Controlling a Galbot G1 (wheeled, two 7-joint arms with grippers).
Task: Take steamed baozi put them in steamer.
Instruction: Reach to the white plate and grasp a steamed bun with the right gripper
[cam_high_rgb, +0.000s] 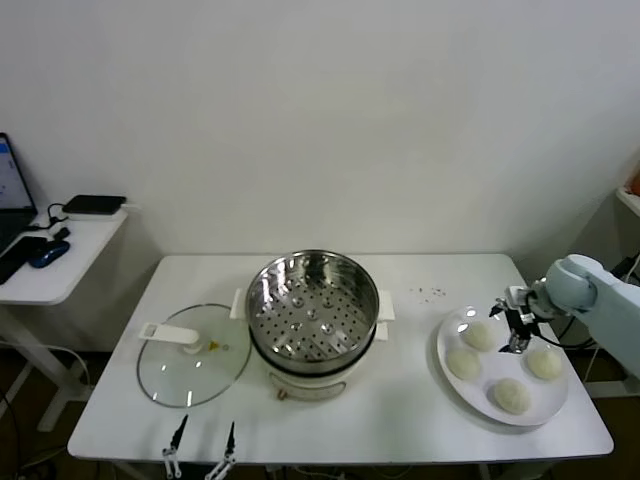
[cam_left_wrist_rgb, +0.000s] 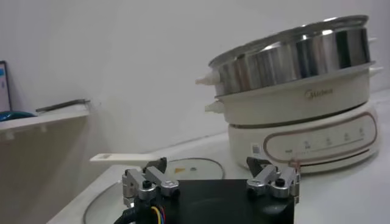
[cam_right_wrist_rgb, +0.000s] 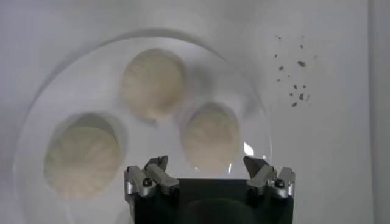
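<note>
Four cream-white baozi lie on a white plate (cam_high_rgb: 443, 345) at the table's right: one at the back left (cam_high_rgb: 478, 335), one at the left (cam_high_rgb: 463, 363), one at the right (cam_high_rgb: 545, 363), one at the front (cam_high_rgb: 511, 395). My right gripper (cam_high_rgb: 516, 338) hovers over the plate, open and empty. In the right wrist view it (cam_right_wrist_rgb: 207, 167) stands just above one baozi (cam_right_wrist_rgb: 211, 135), with two others (cam_right_wrist_rgb: 153, 82) (cam_right_wrist_rgb: 82, 159) beside it. The steel steamer basket (cam_high_rgb: 310, 305) stands empty on its white cooker at the table's middle. My left gripper (cam_high_rgb: 203, 450) is parked open at the front edge.
A round glass lid (cam_high_rgb: 190, 368) with a white handle lies left of the steamer and shows in the left wrist view (cam_left_wrist_rgb: 183, 167). Dark crumbs (cam_high_rgb: 432, 292) dot the table behind the plate. A side desk (cam_high_rgb: 55, 250) with devices stands far left.
</note>
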